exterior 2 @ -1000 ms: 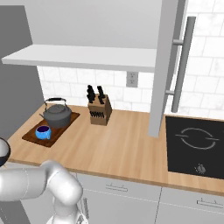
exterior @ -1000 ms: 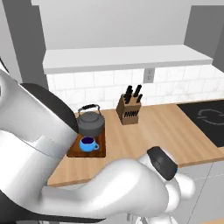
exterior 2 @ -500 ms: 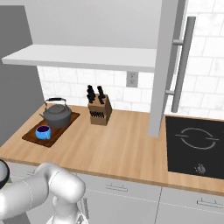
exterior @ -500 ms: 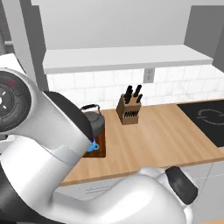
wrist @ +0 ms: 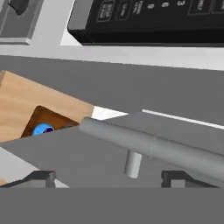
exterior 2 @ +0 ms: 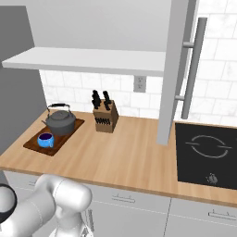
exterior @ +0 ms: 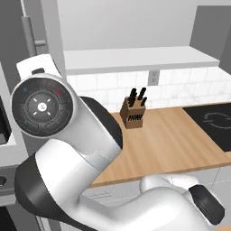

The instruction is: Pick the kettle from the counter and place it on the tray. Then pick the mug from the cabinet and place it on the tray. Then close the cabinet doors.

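Observation:
The dark grey kettle and the small blue mug both rest on the dark brown tray at the left end of the counter. In the hand view my gripper is open. Its two fingertips stand wide apart, close before the left cabinet door's silver bar handle and its short post. Past that door's edge I see the mug on the tray. The left door and the right door both stand open, showing the white shelf.
A wooden knife block stands by the tiled back wall, right of the tray. A black cooktop lies in the counter at the right. A black appliance panel lies beyond the handle. My bulky arm blocks the left of the left base view.
The arm has swung to the right. Its elbow now hides the kettle and tray in the left base view. Kettle, mug and tray have not moved.

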